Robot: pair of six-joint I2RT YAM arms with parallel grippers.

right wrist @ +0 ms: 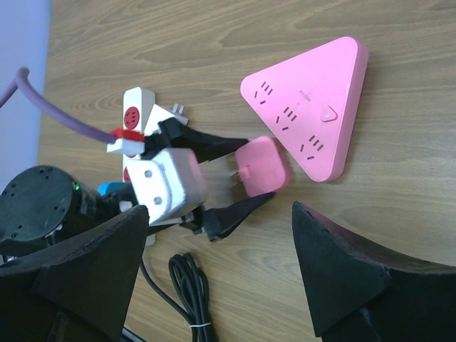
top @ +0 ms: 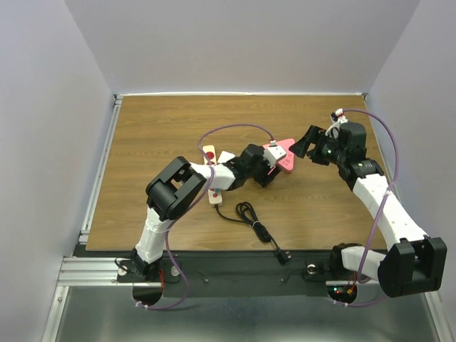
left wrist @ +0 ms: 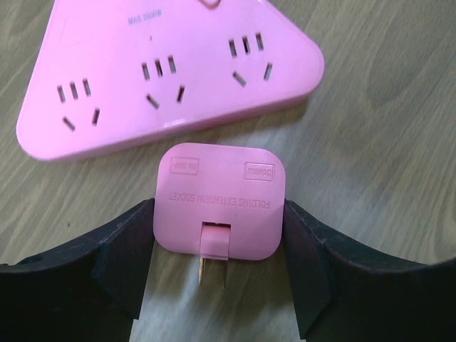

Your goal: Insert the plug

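Note:
A pink square plug (left wrist: 219, 192) with two metal prongs folded out sits between the fingers of my left gripper (left wrist: 218, 235), which is shut on its two sides just above the table. A pink triangular power strip (left wrist: 164, 78) lies flat right beyond it, with three socket groups facing up. In the top view the left gripper (top: 267, 169) is at the strip's (top: 285, 152) near-left edge. My right gripper (top: 303, 146) is open and empty, hovering to the right of the strip. The right wrist view shows the plug (right wrist: 262, 166) beside the strip (right wrist: 310, 107).
A white power strip (top: 212, 178) lies under the left arm, also in the right wrist view (right wrist: 132, 117). Its black coiled cord (top: 253, 221) runs toward the near edge and ends in a black plug (top: 283, 255). A purple cable (top: 235, 128) arcs over the table.

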